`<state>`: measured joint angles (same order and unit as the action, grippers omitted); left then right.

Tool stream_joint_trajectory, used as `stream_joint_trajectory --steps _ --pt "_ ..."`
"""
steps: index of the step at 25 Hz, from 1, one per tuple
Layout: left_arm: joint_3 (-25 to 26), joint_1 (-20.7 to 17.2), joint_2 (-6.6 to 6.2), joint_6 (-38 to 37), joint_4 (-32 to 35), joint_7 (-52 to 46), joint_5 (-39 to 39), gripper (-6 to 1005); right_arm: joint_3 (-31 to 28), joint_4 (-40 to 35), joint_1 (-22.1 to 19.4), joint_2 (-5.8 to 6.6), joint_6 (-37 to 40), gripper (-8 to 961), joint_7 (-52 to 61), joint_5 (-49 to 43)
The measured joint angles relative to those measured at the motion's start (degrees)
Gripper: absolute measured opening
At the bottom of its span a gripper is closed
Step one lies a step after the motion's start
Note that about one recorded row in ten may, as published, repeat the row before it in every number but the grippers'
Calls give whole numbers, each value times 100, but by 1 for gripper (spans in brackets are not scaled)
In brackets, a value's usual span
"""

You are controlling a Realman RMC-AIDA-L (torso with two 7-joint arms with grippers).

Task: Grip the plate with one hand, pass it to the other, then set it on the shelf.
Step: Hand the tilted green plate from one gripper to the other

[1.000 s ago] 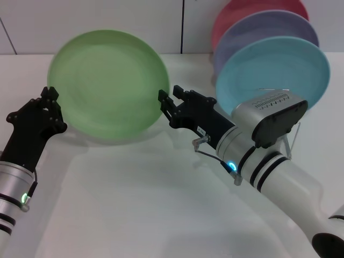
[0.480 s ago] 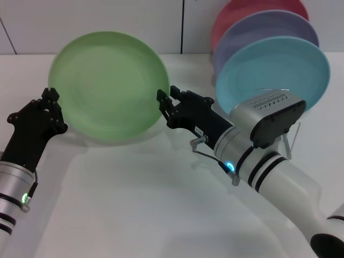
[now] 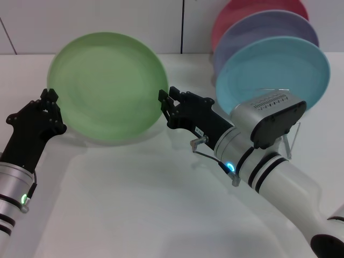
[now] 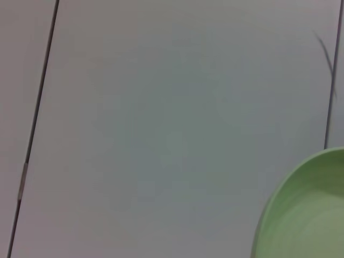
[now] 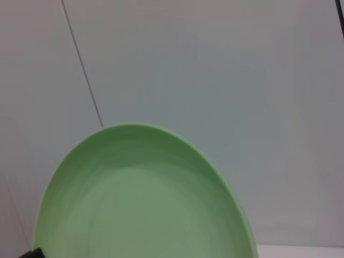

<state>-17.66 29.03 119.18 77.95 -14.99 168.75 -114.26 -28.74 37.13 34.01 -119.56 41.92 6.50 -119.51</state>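
Note:
The light green plate is held tilted up above the table between my two grippers; it also shows as the plate in the left wrist view and the plate in the right wrist view. My left gripper is shut on its left rim. At the right rim, my right gripper is closed on the plate, one finger on each side of the edge. The wire shelf stands at the right behind my right arm, mostly hidden by that arm and the plates in it.
A turquoise plate, a lavender plate and a pink plate stand upright in the shelf. The white table spreads in front. A pale panelled wall rises behind.
The plate and my left gripper stayed about where they were. My right gripper edged toward the rim and its fingers drew a little closer together.

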Motion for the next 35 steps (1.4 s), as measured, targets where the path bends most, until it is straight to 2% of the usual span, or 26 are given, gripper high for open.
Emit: stream_joint_trajectory --steps 14,27,35 --pt "-27 -21 0 10 -13 0 0 29 -9 -4 2 -6 0 189 0 16" --pt "-35 -21 0 25 -13 0 0 29 -9 -4 9 -6 0 180 0 16" --pt "-35 -21 0 33 -13 0 0 30 -9 -13 17 -6 0 142 0 16"
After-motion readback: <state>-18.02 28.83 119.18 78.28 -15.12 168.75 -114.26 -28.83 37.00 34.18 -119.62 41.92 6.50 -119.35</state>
